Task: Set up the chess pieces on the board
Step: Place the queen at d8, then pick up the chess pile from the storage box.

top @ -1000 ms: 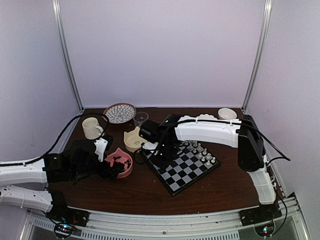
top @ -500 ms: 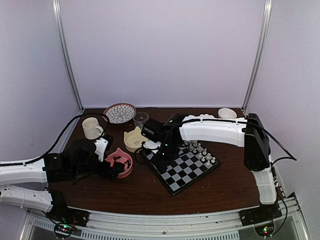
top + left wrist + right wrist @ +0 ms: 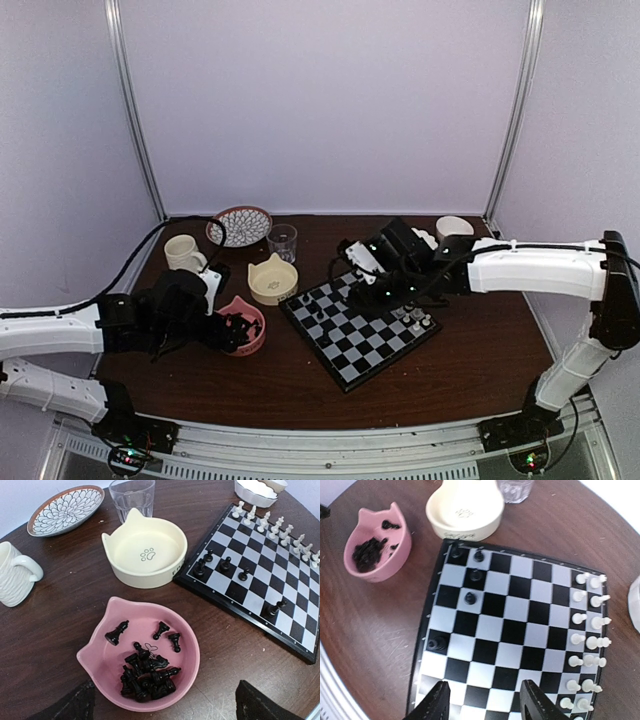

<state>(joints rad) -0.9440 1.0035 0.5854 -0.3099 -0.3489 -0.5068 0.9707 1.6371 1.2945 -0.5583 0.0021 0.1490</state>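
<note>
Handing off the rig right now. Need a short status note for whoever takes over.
Left gripper: open, empty, by the pink bowl.
Right gripper: open, empty, above the board.
Done: five black chess pieces stand on the board near its bowl-side edge. The white pieces are lined up along the opposite side.
Left: the remaining black ones lie in the pink bowl, mostly heaped, and need placing.

White arm shells, black joints and tools, black cables.
</note>
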